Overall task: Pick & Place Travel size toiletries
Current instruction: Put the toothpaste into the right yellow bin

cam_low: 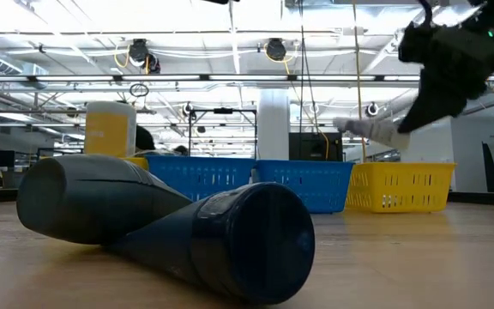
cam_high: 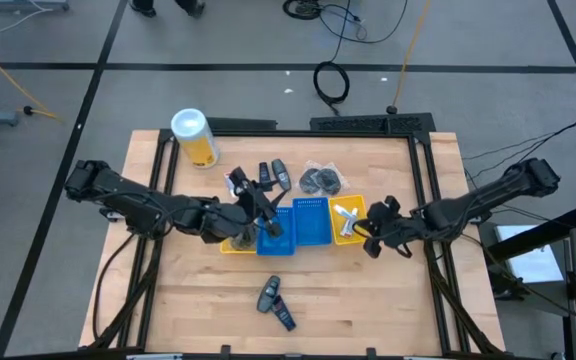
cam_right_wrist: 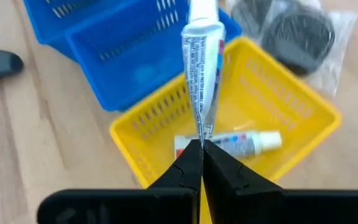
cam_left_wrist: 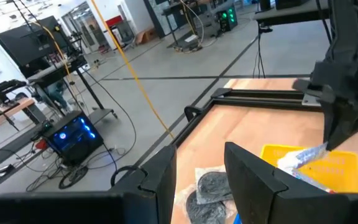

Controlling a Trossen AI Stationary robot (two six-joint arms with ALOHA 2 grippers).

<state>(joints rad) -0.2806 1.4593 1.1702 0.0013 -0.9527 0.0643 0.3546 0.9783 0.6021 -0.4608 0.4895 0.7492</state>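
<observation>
**Right gripper clamping a white tube above the yellow bin**

Right gripper: clenching on the crimped flat end of a white tube, fingers pressed together on the seam. Extending straight away from the fingertips, the tube showing fine printed text with blue and red marks on its side and ending in a white cap. Hanging clear of the yellow bin lying directly below the fingertips.

Second white tube: lying flat on the bin floor just beyond the fingertips, carrying red and blue print, cap pointing sideways.

Clear packets with dark round contents: resting on the table past the yellow bin's far corner.

Blue bin: sitting beside the yellow bin, touching it along one wall.

Left gripper: hovering over the far end of the bin row, fingers spread apart with nothing between them in its wrist view.

Two dark mini bottles: lying crossed on the table, well apart from both grippers, on the near side of the bins.
</observation>
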